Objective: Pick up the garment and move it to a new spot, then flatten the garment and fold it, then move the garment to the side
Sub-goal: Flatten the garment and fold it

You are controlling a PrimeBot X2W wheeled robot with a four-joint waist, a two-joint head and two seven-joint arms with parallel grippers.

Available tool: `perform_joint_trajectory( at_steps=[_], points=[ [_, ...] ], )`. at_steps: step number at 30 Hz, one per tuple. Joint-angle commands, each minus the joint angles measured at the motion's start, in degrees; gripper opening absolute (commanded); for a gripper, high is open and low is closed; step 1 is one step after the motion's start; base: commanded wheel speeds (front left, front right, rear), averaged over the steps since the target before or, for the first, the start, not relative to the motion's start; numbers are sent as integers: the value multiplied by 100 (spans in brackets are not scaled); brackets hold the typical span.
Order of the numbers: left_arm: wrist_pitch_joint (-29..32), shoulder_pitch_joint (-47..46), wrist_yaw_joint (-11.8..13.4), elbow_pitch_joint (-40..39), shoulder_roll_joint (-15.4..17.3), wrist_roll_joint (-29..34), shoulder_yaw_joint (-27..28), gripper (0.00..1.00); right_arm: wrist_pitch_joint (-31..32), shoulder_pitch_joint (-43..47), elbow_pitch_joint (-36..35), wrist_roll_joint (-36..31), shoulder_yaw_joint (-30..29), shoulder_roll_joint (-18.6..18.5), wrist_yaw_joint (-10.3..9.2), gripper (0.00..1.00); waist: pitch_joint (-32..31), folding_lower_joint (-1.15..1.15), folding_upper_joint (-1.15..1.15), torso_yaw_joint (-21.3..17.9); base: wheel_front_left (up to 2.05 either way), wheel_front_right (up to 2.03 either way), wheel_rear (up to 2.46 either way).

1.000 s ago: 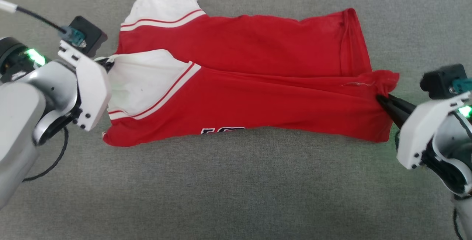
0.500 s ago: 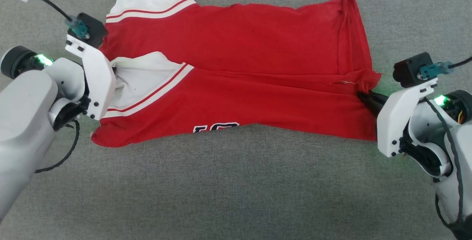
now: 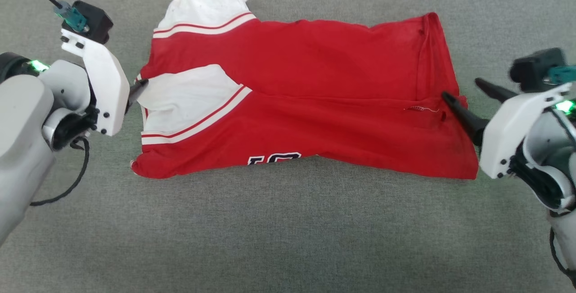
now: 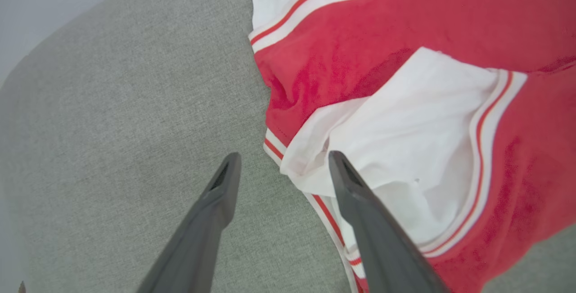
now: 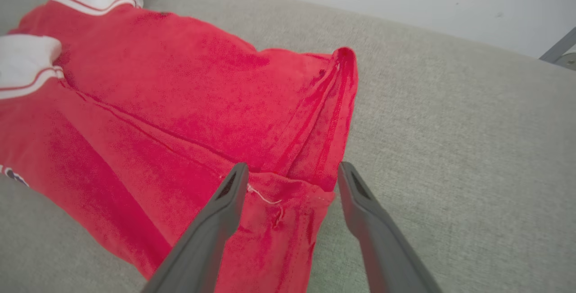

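On the grey cushion [image 3: 288, 239] our jersey [image 3: 324, 72] lies folded lengthwise at centre, with our left gripper [image 4: 283, 160] at nine o'clock and right gripper [image 3: 462, 89] at three o'clock both spread open, holding nothing, probably so the fold can settle flat.

The garment [image 3: 315, 72] is bright red, its sleeves [image 3: 184, 97] plain white, and its trim [image 3: 202, 27] white with a thin red stripe. Black lettering [image 3: 273, 159] outlined in white peeks out at the garment's near edge. Under the garment, the table [image 3: 288, 239] is a flecked grey weave. My left hand [image 4: 283, 157] and right hand [image 5: 292, 166] have dark grey fingers [image 4: 202, 225].
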Motion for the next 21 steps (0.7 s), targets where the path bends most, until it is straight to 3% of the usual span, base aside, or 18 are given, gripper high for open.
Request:
perform_joint_trajectory(
  at_steps=[1,7,15,21],
  points=[
    [58,136,80,-214,85,-4,-26,100,-131,175,-168,-77,-227,92,-1,100,-104,0,0,24,0,0,0],
    [331,531,360,-981,297,-204,-68,100,-511,533,-699,-305,-871,429,-1,100,-237,0,0,31,0,0,0],
    [840,1289,1251,-2282,805,-610,-31,100,-743,1237,-1542,-691,-1571,1026,-1,100,-291,0,0,-89,0,0,0],
    [940,1709,1670,-2539,1014,-995,103,100,-578,1763,-1997,-756,-1736,1413,-1,100,-232,0,0,-291,0,0,0]
  ],
)
